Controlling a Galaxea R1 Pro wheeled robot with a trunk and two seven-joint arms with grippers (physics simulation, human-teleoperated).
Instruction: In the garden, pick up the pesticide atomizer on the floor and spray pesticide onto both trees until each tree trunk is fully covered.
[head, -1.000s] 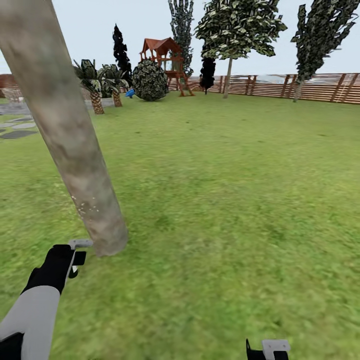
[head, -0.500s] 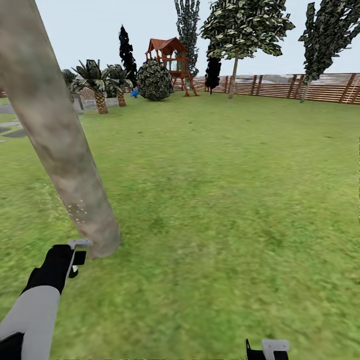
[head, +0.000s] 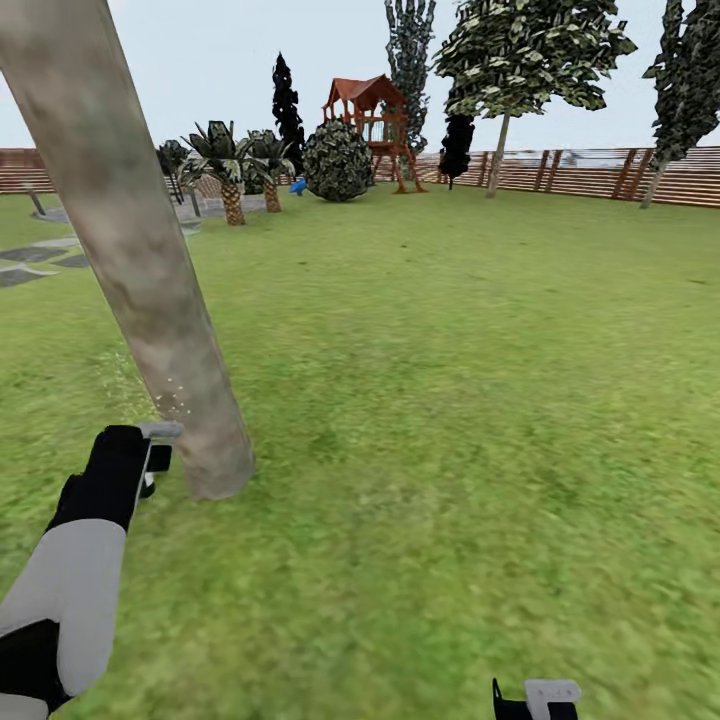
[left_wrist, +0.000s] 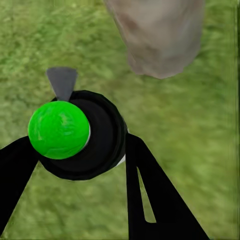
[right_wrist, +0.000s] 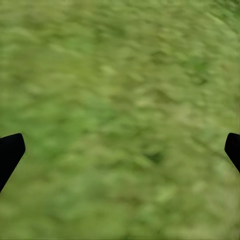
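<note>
The left tool (left_wrist: 80, 150) grips the atomizer (left_wrist: 75, 135), its grey nozzle (left_wrist: 62, 82) aimed at the tree trunk (head: 150, 270) base just beside it, so white pesticide (head: 170, 395) specks land low on the bark. The right tool (right_wrist: 120, 150) hangs wide open over the lawn (head: 480, 400), idle.

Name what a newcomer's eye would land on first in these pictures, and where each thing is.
The thick mottled tree trunk leans across the head view's left, rising from the lawn. Just beside its base, the left hand grips the atomizer, whose bright green cap dominates the left wrist view. A red-roofed play tower stands by the far fence.
</note>
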